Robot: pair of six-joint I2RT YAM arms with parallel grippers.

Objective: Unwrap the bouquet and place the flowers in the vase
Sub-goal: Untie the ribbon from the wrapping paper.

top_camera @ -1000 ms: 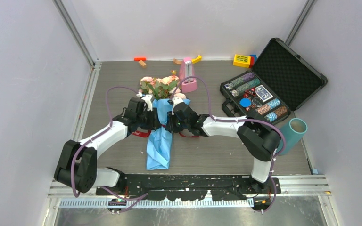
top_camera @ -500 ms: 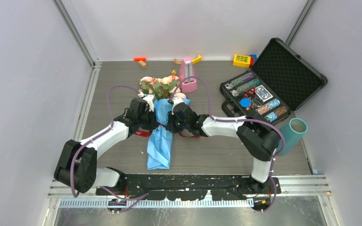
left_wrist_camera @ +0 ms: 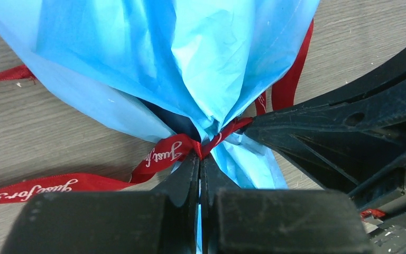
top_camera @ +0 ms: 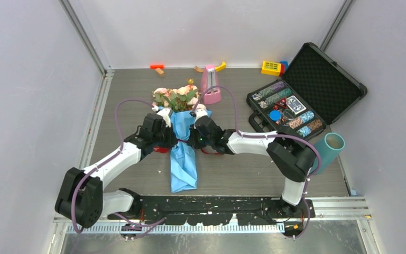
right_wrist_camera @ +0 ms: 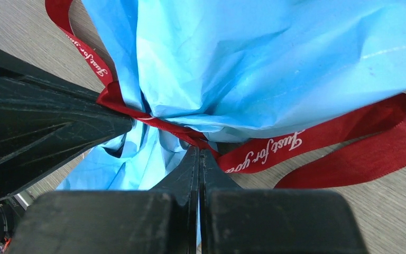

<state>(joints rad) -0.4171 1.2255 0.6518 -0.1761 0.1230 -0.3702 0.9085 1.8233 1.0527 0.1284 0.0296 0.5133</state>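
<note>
At the middle of the tabletop (top_camera: 121,100), the bouquet (top_camera: 183,161) is laid flat, its ribbon (left_wrist_camera: 164,153) pinched at the waist by the closed left hand (left_wrist_camera: 199,159) and right hand (right_wrist_camera: 199,153). The vase (top_camera: 328,151) is seen tilted at the right edge, well apart; open tabletop is left toward the left edge.

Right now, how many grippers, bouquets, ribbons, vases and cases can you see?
Grippers: 2 (left gripper, right gripper)
Bouquet: 1
Ribbon: 1
Vase: 1
Case: 1
Total: 6
</note>
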